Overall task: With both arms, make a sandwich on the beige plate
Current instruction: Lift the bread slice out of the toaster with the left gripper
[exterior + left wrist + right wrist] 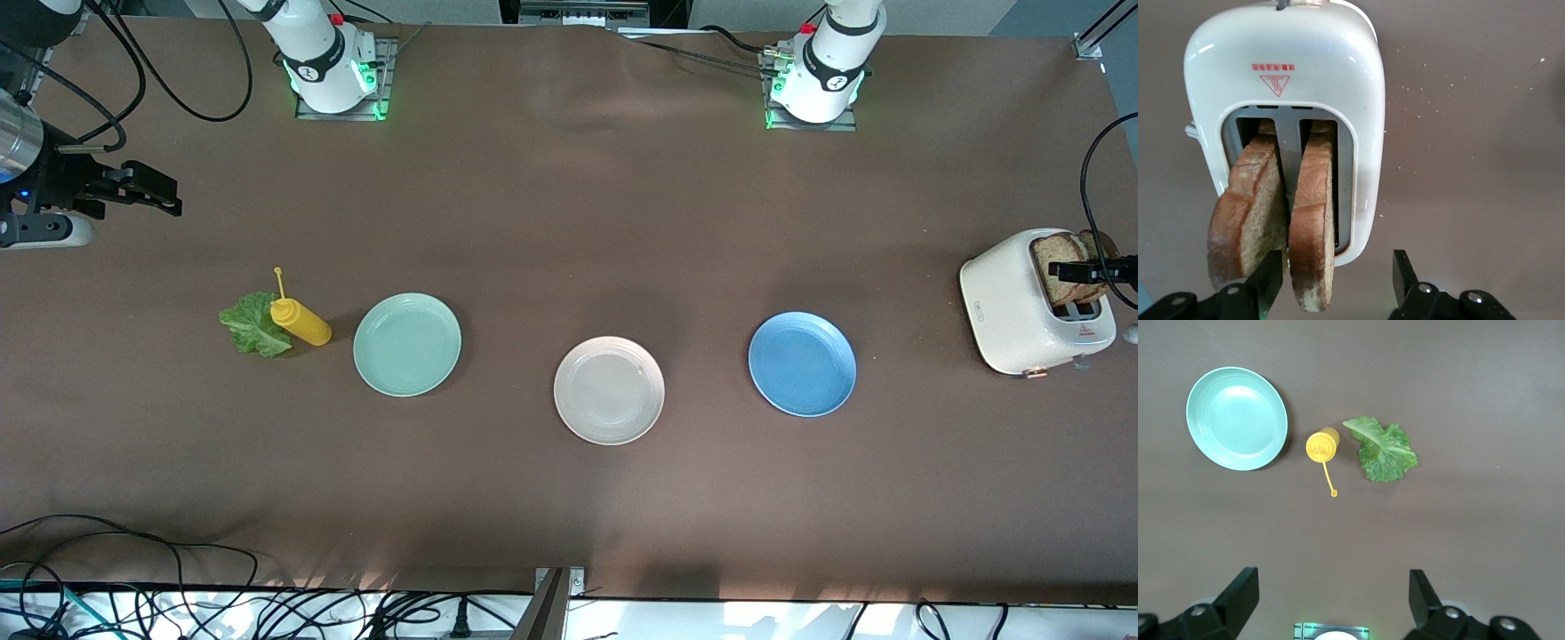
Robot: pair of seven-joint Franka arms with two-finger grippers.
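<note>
Left wrist view, toast: two slices of brown whole-grain toast stand upright in the slots of the white toaster (1281,100); one slice (1313,220) sits between the fingers of the left gripper (1338,280).
Left gripper: jaws part-way apart astride that slice, one finger (1265,280) between the two slices, the other clear of the crust; no grip visible yet.
Step in hand: judged as taking the first toast slice from the toaster.
Next move: likely pinching the slice and lifting it straight up out of its slot, without dragging the second slice (1248,213).
Beige plate (609,389): bare, mid-table between the mint-green plate (407,344) and the blue plate (802,364).
Lettuce leaf (1383,448): flat on the table, touching the yellow squeeze bottle (1322,445) in the front view.
Right gripper (1331,600): wide apart, holding nothing, waiting above the table at the right arm's end.
Count: toast slices, two; lettuce leaves, one; plates, three; bottles, one; toasters, one.
</note>
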